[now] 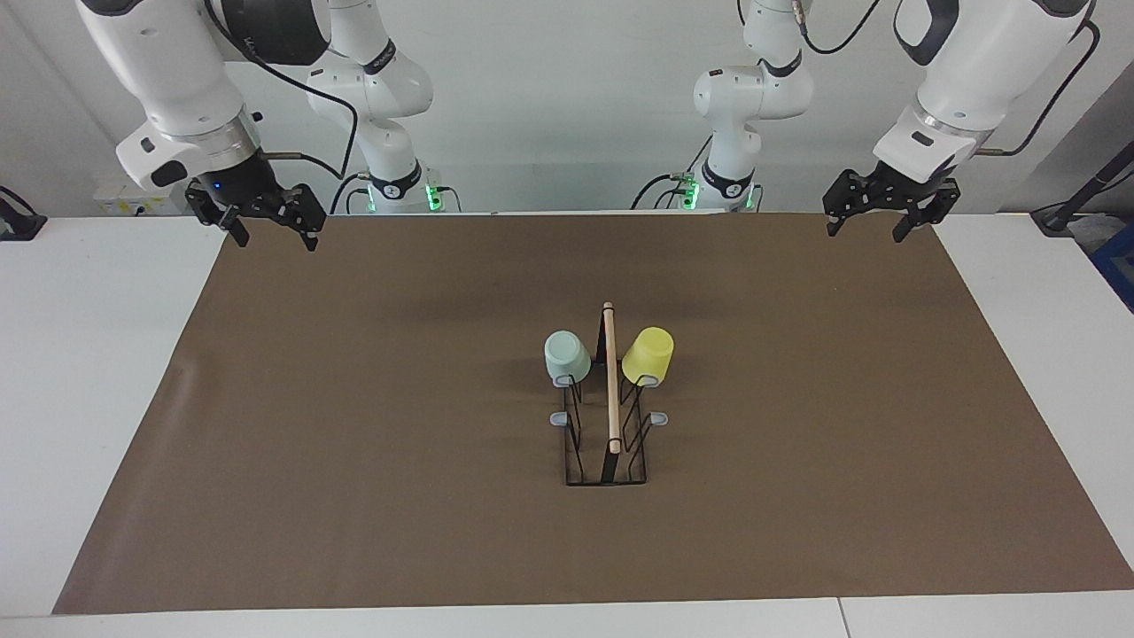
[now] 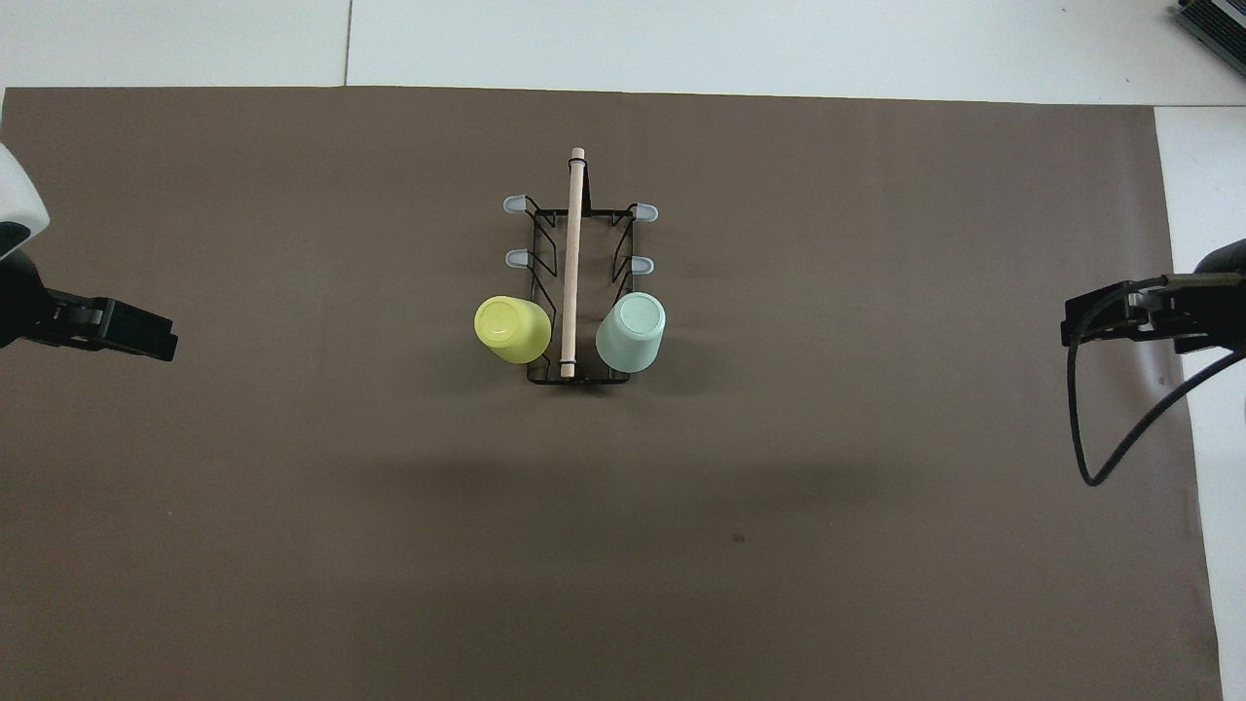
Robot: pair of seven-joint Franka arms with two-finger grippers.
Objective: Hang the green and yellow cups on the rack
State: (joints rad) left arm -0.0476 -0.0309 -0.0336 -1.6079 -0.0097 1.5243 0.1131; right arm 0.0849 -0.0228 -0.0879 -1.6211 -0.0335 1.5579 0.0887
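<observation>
Here the green cup (image 1: 567, 356) and yellow cup (image 1: 648, 354) hang upside down on the rack's (image 1: 608, 443) prongs nearest the robots, either side of its rod. Well away from the rack, the left gripper (image 1: 880, 221) and right gripper (image 1: 275, 233) hover with fingers apart, empty.

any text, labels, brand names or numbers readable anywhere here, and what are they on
None can be read.
Green cup, yellow cup: plain, no print.
Rack: no label shows.
Brown mat: unmarked.
Right gripper, left gripper: no legible markings.
Dark band on the right arm's link: faint marks that may be lettering, too small to read.
</observation>
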